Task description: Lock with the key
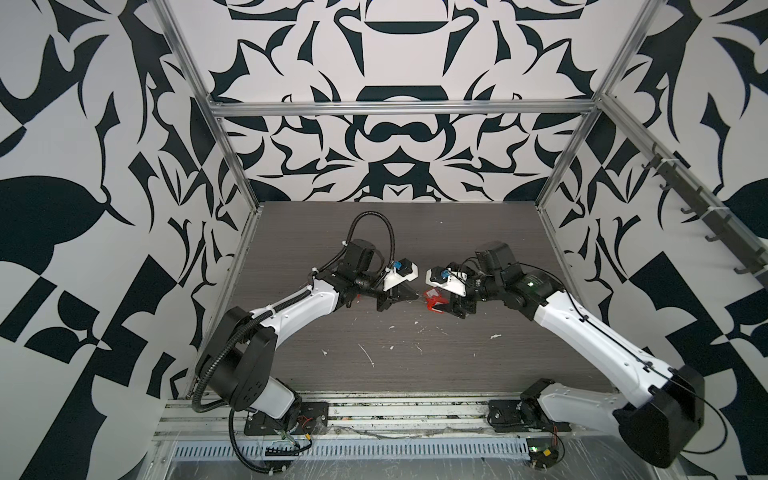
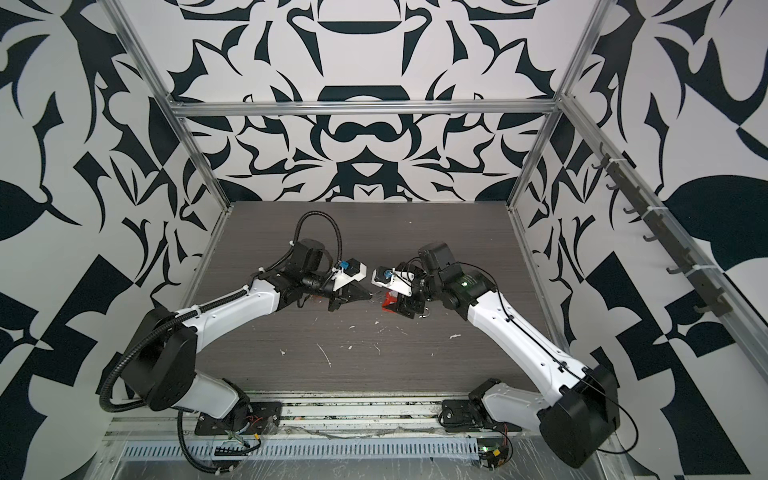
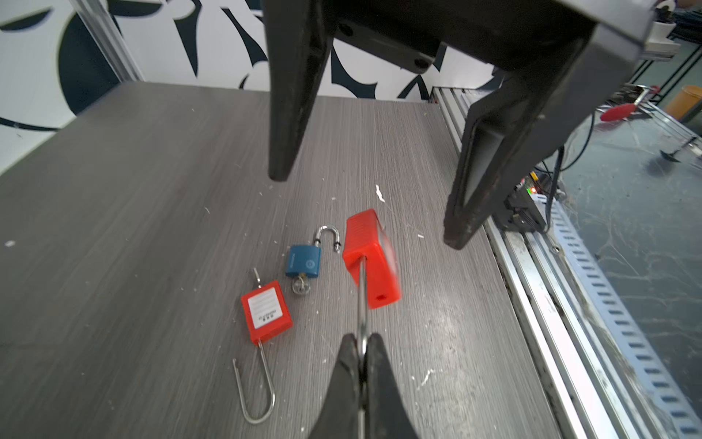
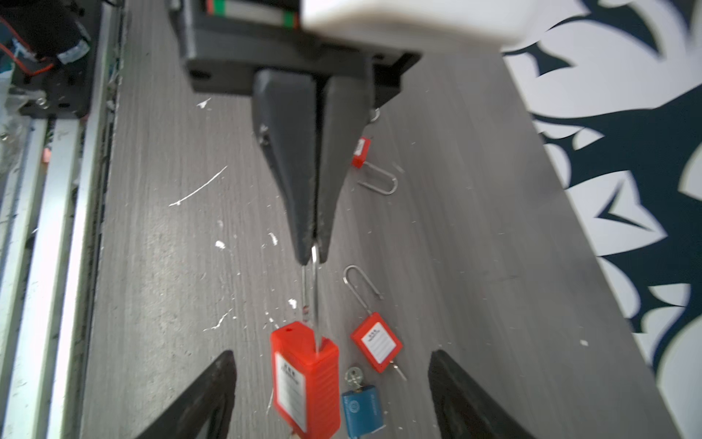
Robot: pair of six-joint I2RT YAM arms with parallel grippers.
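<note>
A red padlock (image 3: 370, 258) hangs in the air by its steel shackle (image 3: 361, 300), and my left gripper (image 3: 362, 342) is shut on that shackle. One shackle leg sits in the body; the other hole (image 4: 290, 330) is empty. The body (image 4: 304, 380) looks blurred. My right gripper (image 4: 332, 355) is open, with a finger on each side of the body and not touching it. In both top views the two grippers (image 1: 415, 296) (image 1: 442, 305) meet at mid-table over the red padlock (image 2: 388, 305). Its key end is hidden.
On the table below lie a blue padlock (image 3: 302, 260) with a key (image 3: 301, 285) in it and an open shackle, and a red padlock (image 3: 266, 311) with an open shackle. Another red padlock (image 4: 361, 152) lies farther off. An aluminium rail (image 3: 532, 289) runs along the table's front edge.
</note>
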